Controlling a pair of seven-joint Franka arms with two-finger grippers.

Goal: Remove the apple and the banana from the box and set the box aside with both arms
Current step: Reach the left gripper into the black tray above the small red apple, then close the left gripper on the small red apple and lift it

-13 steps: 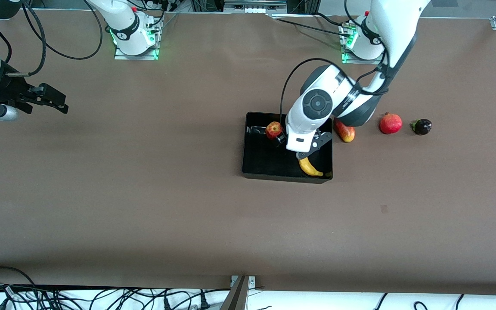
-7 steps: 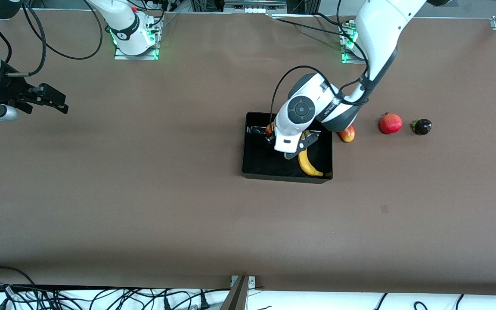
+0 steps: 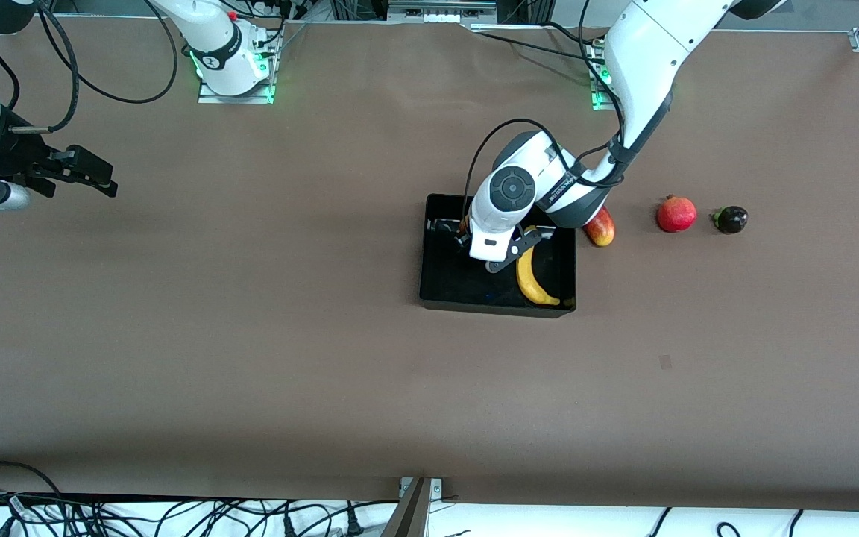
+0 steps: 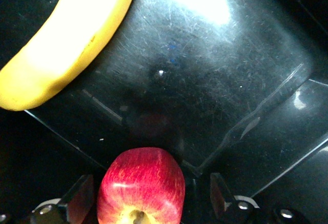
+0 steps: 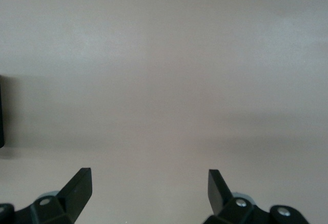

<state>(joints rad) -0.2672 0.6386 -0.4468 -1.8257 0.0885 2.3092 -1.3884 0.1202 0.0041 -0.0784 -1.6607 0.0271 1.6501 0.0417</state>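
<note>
The glossy black box (image 3: pixel 444 287) stands mid-table. The yellow banana (image 3: pixel 528 276) lies in it, at the end toward the left arm. The red apple (image 3: pixel 464 222) is in the box's corner farthest from the front camera, mostly hidden under the left hand. My left gripper (image 3: pixel 468 234) is low in the box and open. In the left wrist view (image 4: pixel 149 178) its fingers (image 4: pixel 82 201) stand either side of the apple (image 4: pixel 141 188) with gaps, beside the banana (image 4: pixel 66 44) on the box floor (image 4: pixel 205 80). My right gripper (image 3: pixel 94 175) waits open and empty (image 5: pixel 148 171) over bare table at the right arm's end.
An oblong red-yellow fruit (image 3: pixel 601 227) lies just outside the box, toward the left arm's end. A round red fruit with a crown tip (image 3: pixel 676 214) and a small dark purple fruit (image 3: pixel 731 219) lie farther along that way.
My left hand has moved across the box from over the banana to the apple's corner and now covers most of the apple. The right arm has not moved.
</note>
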